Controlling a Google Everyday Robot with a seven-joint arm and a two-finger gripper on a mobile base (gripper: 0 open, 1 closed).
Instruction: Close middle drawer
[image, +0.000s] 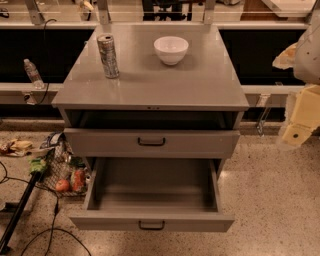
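Whether the jaws stand apart or together cannot be told: the gripper (298, 131) is seen only as a pale yellow mass at the right edge of the camera view. It is held in the air to the right of the cabinet (150, 85), above the level of the cabinet top, and no contact is made with any part of the furniture. Nearest to it is the taller-fronted drawer (150, 142), which is drawn out only a little beneath the cabinet top. Below that, the middle drawer (152, 187) is pulled far out toward the camera, its wide tray bare and fully exposed. Its low front is set nearest the viewer, with the small black bar handle (151, 225) centred on it. Any lowest drawer is hidden beneath this tray. On the cabinet top a can (108, 56) is stood at the left and a white bowl (171, 49) near the middle. A wire basket of fruit (62, 175) is placed on the floor just left of the open tray, and a water bottle (33, 73) is seen farther back on the left. The step in hand is judged to be the approach, since the closing push is not yet begun. For the next move the gripper would need to be brought down and leftward to the low front, near the handle. A straight push toward the cabinet would then be called for, kept centred so that the tray is not skewed on its runners.
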